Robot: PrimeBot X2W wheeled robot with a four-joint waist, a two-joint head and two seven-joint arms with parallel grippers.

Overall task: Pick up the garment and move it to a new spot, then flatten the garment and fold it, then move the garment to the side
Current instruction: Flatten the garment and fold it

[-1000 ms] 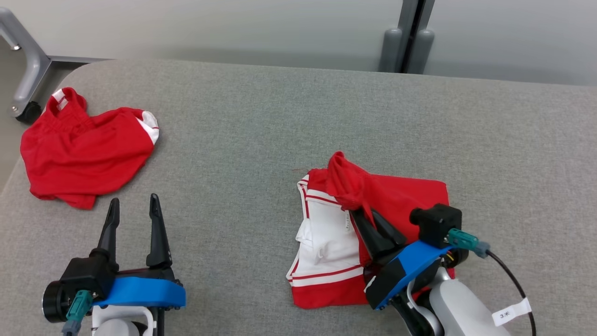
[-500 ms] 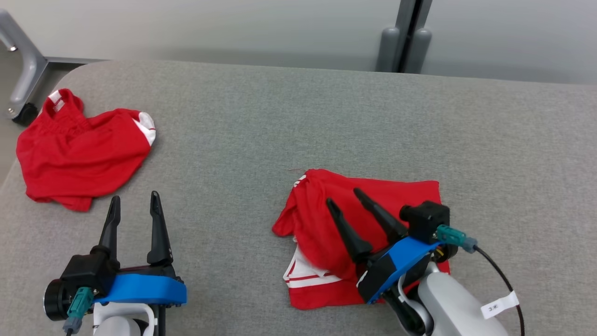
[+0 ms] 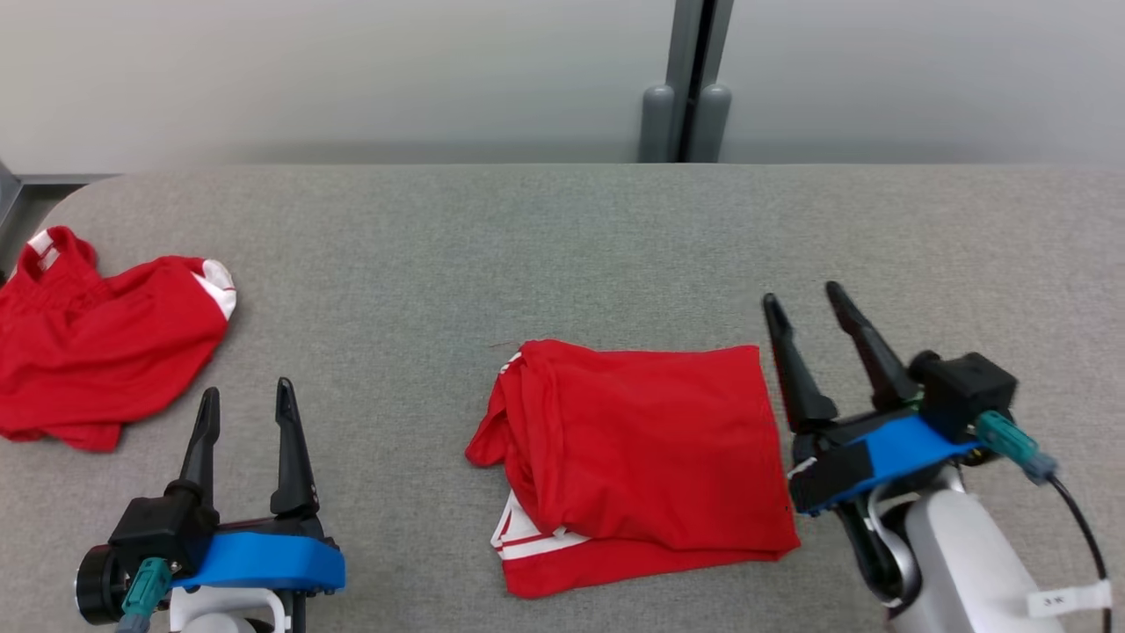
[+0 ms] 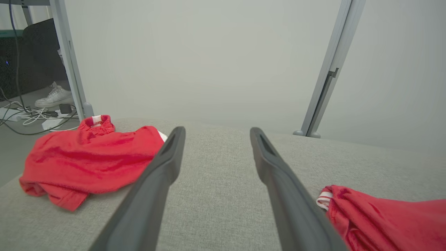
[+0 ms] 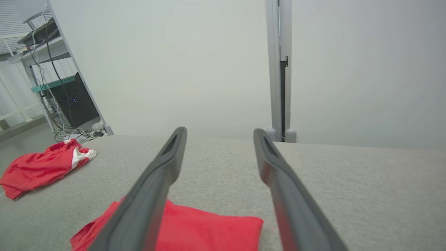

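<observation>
Now that the right gripper has let go & pulled clear, jaws wide, the red fabric garment w/ white trim lies folded; left gripper open too. Side-move remains.

Open grey tabletop lies across mid-frame and fills the gap between the folded red garment at lower centre and the crumpled red garment at left.
</observation>
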